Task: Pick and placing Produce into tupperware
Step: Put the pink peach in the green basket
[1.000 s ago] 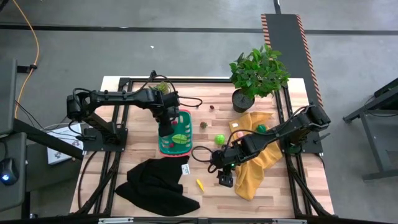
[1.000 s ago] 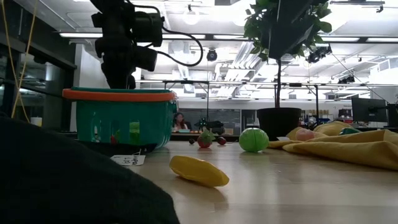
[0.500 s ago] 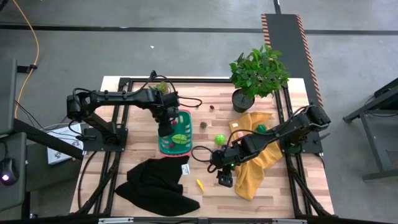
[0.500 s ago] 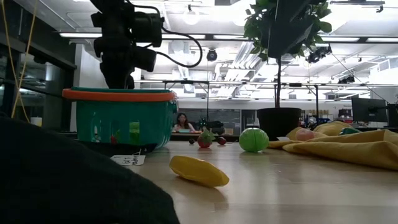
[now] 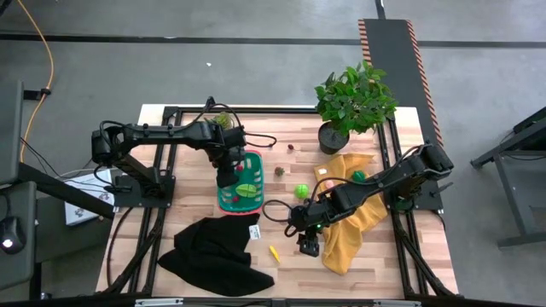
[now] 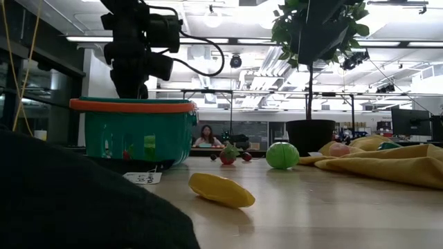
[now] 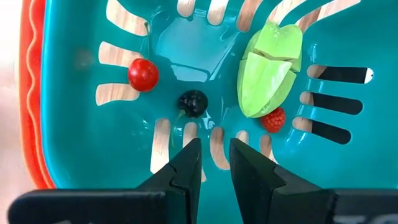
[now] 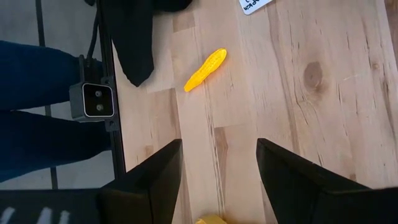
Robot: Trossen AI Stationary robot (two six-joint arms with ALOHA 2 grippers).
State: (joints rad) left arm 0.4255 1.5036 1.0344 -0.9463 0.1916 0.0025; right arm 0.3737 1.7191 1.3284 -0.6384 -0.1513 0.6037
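The teal tupperware (image 5: 241, 182) with a red-pink rim stands left of the table's middle. Its slotted floor (image 7: 74, 37) holds a red ball (image 7: 143, 74), a dark berry (image 7: 193, 102), a light green piece (image 7: 267, 68) and a small red berry (image 7: 272, 119). My left gripper (image 7: 214, 162) hangs over it, pointing down, narrowly open and empty (image 5: 227, 177). A yellow piece of produce (image 8: 205, 70) lies on the wood near the front edge (image 5: 274, 252). My right gripper (image 5: 309, 247) hovers to its right, open and empty (image 8: 217, 168). A green ball (image 5: 300, 191) rests mid-table.
A black cloth (image 5: 213, 254) lies at the front left and a yellow cloth (image 5: 354, 217) at the right, with a green piece (image 5: 359, 176) on it. A potted plant (image 5: 354, 101) stands at the far right. Two small pieces (image 5: 279, 171) (image 5: 291, 146) lie to the right of the basket.
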